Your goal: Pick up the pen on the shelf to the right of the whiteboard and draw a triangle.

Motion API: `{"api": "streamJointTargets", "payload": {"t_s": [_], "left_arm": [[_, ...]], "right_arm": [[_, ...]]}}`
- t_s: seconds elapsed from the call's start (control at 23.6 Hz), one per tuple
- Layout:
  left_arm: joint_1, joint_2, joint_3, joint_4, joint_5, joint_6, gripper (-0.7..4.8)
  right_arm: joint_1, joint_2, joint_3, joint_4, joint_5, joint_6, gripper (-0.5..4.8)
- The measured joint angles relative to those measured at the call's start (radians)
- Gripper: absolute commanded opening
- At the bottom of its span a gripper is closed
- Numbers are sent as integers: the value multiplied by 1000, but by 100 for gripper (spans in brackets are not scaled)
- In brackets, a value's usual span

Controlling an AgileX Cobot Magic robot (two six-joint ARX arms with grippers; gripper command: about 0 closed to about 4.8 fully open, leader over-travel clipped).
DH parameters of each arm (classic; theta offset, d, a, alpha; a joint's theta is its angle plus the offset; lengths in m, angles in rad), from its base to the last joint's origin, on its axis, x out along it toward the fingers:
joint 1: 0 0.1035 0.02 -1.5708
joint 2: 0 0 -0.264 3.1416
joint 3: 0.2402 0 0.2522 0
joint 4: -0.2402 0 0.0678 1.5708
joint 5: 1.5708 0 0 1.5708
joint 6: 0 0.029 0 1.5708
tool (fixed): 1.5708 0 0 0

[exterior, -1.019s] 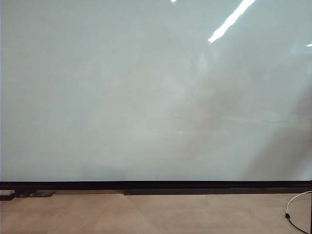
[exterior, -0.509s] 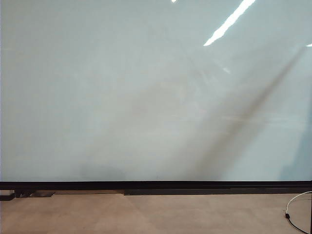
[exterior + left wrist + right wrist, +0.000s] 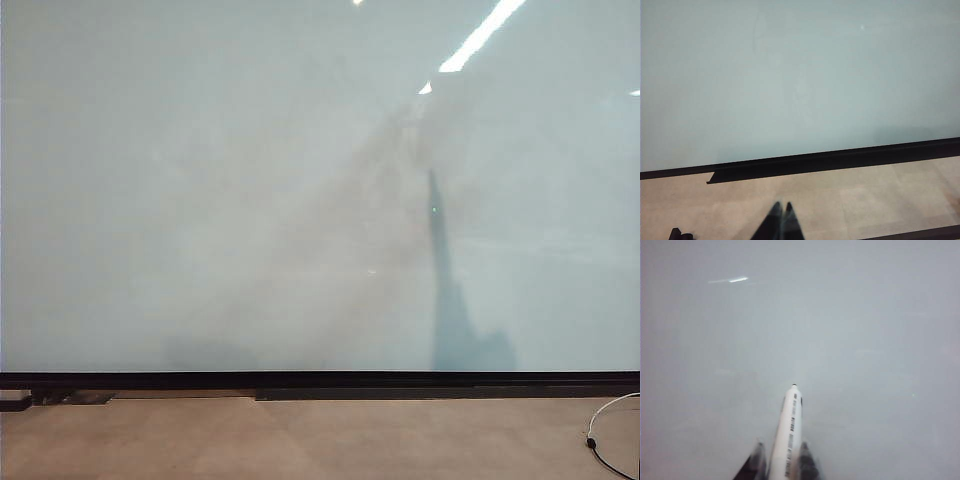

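while your right gripper (image 3: 780, 467) clamps 1 pen (image 3: 789, 432), tip aimed at the 1 whiteboard (image 3: 250, 200) and still away from it, your left gripper (image 3: 781, 222) sits closed and empty above the floor.

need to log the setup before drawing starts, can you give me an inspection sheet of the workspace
surface: whiteboard glossy, pale, with light reflections and a dark shadow right of centre; black strip along its lower edge.
job's things: pen white-barrelled, tip pointing at the board; not touching it yet. triangle: no line drawn yet.
clutter: small dark objects at the strip's left end.
grippers: right gripper shut on the pen, facing the board; left gripper shut, empty, low over the beige floor.
cables: white cable with a dark end at the lower right of the exterior view.
surroundings: nothing seen beyond board and floor.
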Motion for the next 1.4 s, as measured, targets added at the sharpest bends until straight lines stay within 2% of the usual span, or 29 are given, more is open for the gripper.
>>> {"api": "streamJointTargets", "payload": {"t_s": [0.08, 0.21, 0.42, 0.76, 0.98, 1.1, 1.4], "left_arm": [[0, 0, 0, 0, 0, 0, -5], [0, 0, 0, -1, -1, 0, -5], [0, 0, 0, 0, 0, 0, -5], [0, 0, 0, 0, 0, 0, -5], [0, 0, 0, 0, 0, 0, -5], [0, 0, 0, 0, 0, 0, -5], [0, 0, 0, 0, 0, 0, -5]], "right_arm": [[147, 95, 1, 50, 71, -52, -3], [202, 275, 55, 153, 79, -66, -2], [225, 495, 179, 308, 12, -68, -2], [251, 731, 342, 416, -51, -75, -2], [254, 817, 417, 481, -51, -82, -2], [254, 816, 440, 488, -46, -131, -2], [252, 816, 449, 462, 52, -188, -2]]}}
